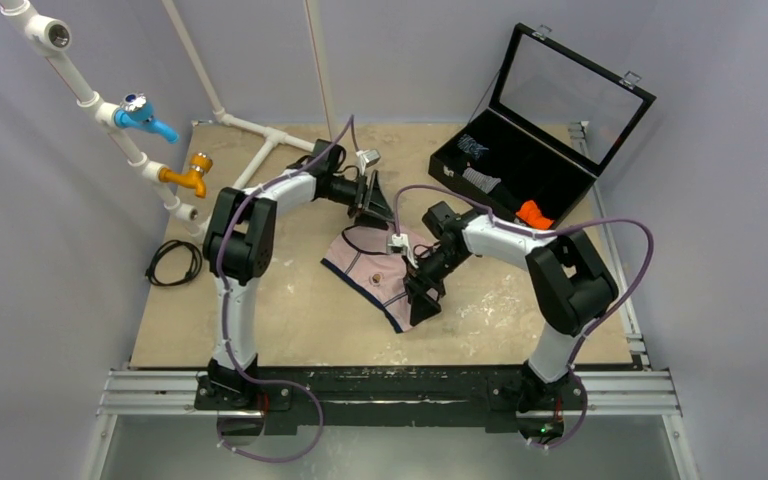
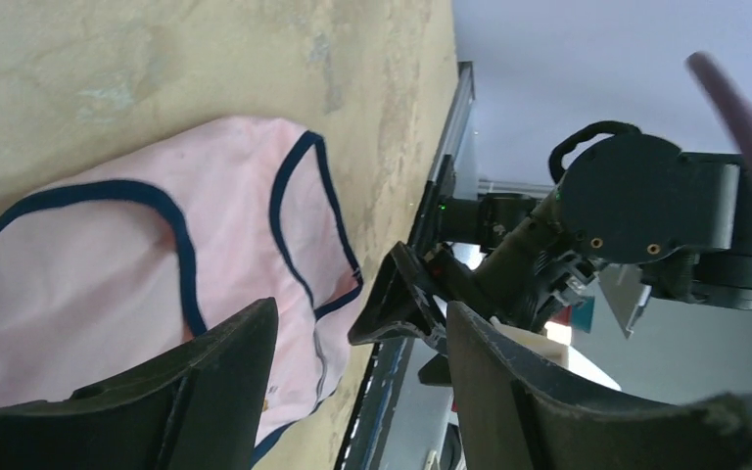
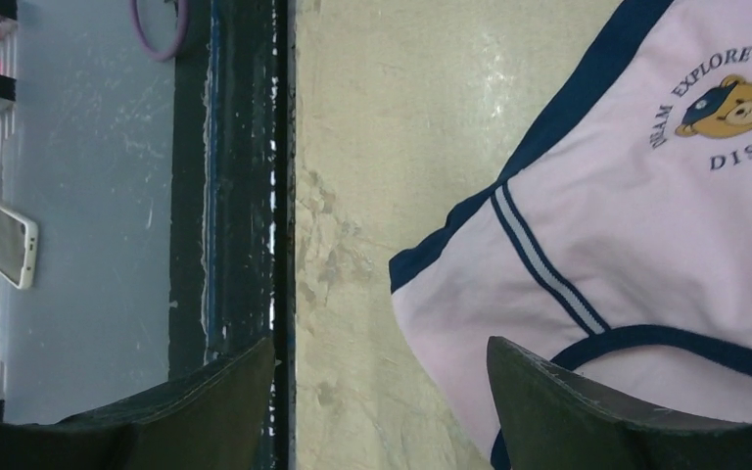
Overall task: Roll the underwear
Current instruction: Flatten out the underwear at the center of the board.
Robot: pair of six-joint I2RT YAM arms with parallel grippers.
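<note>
The underwear is pale pink with navy trim and lies flat and unrolled in the middle of the table. In the right wrist view a small bear print and lettering show on it. In the left wrist view it lies under the left finger. My left gripper hovers over its far edge, open and empty. My right gripper is at its near right corner, open and empty, with one finger over the fabric.
An open black case at the back right holds a grey-striped roll and an orange roll. White pipes with blue and orange taps stand at the back left. A black cable coil lies at the left edge.
</note>
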